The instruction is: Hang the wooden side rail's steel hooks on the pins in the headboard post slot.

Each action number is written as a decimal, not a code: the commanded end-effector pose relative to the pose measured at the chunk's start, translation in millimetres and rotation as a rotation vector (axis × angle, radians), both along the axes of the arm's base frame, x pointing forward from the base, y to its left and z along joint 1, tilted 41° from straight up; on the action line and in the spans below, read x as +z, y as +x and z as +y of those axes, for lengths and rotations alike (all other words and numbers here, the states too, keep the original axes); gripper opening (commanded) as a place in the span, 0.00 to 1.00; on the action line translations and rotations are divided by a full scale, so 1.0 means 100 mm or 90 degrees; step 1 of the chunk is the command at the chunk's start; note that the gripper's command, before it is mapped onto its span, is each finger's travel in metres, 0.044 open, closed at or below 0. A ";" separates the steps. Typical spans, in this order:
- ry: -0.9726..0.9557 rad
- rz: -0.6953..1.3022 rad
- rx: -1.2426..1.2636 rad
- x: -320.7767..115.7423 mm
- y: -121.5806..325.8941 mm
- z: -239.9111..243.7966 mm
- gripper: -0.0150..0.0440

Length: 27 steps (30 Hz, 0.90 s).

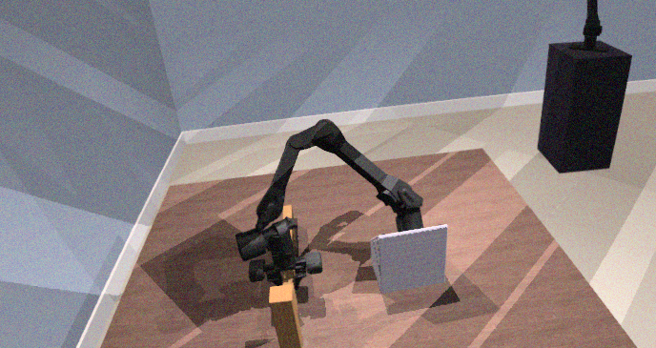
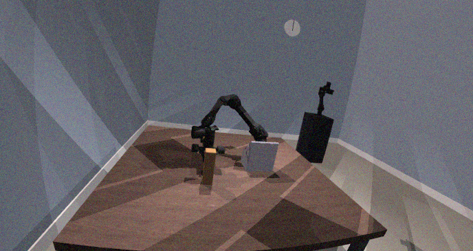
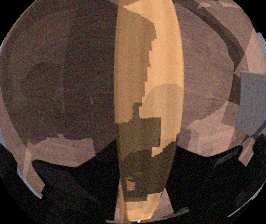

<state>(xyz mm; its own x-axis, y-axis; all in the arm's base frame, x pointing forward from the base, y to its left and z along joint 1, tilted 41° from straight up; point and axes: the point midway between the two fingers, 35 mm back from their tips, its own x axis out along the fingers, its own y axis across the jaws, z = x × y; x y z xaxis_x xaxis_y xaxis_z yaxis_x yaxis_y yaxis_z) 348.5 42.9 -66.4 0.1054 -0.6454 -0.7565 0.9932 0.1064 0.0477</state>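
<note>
One wooden rail [image 1: 287, 212] [image 3: 149, 90] is held by our pincer [image 1: 286, 276] [image 2: 207, 150] [image 3: 137, 140], the fingers being closed on its two sides. The rail lies behind the upright post [image 1: 282, 295] [image 2: 208, 170], its near end close to it. We cannot tell whether the hooks sit on the pins. On the desk [image 1: 477, 207] [image 2: 144, 208], beside them, stands a pale slanted board [image 1: 412, 259] [image 2: 262, 156].

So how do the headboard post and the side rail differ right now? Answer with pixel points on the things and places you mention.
The headboard post [image 1: 284, 312] [image 2: 208, 171] stands upright; the side rail [image 1: 288, 212] [image 3: 149, 75] runs lengthwise away behind it.
The rail is clamped in the pincer [image 1: 287, 278]; the post stands outside the pincer's grip.
Both are orange-brown wood.
</note>
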 end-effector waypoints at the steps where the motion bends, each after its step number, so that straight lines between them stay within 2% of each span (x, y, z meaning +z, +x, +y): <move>1: 0.003 -0.004 0.003 0.02 0.01 0.04 0.25; 27: 0.003 -0.004 0.003 0.05 0.01 0.07 0.25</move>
<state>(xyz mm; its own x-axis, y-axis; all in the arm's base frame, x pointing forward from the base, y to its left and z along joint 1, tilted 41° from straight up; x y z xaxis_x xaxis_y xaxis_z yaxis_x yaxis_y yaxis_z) 348.2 45.4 -62.8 0.1056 -0.6464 -0.7557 0.9932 0.1062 0.0479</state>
